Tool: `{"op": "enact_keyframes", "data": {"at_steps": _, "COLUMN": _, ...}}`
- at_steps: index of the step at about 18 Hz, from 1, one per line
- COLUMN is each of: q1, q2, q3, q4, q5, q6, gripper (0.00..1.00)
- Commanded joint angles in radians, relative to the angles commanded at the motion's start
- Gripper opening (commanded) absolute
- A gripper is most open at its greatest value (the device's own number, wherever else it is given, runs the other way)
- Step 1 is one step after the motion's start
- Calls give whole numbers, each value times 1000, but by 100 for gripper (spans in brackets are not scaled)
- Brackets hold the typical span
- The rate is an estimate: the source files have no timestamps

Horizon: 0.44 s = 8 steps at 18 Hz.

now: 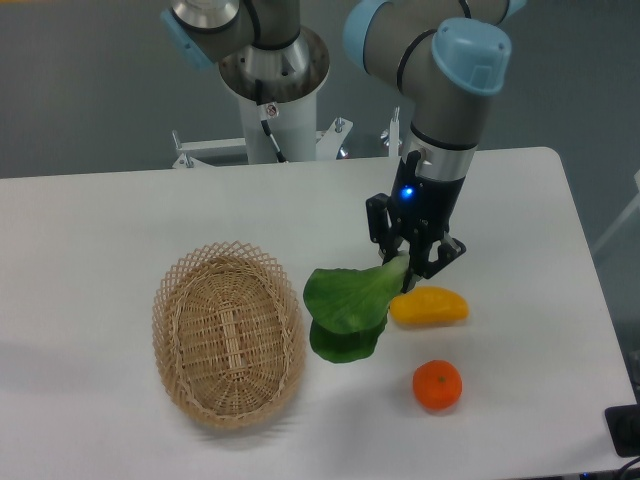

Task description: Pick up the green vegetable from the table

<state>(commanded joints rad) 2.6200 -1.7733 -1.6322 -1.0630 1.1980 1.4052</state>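
A robot arm (pixel 440 90) built from thick, rounded grey tubular segments, each joint closed with a smooth light-blue plastic cap. Directly above the jaws sits a short grey wrist cylinder ringed by a thin silver band, then a black collar carrying a small glowing blue light. Below that collar the gripper (pixel 412 268) is black, made of angular metal linkages that taper down to two dark jaws. Far above and behind the jaws, a second grey segment with another light-blue cap meets a shiny silver cylindrical base on a white column. A thin black cable runs down that column, past a small red-and-white label.
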Motion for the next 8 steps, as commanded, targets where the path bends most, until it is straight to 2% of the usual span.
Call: {"op": "enact_keyframes", "data": {"at_steps": 8, "q1": 0, "q2": 2, "q3": 5, "q4": 0, "q5": 0, "q6": -3, "gripper": 37}}
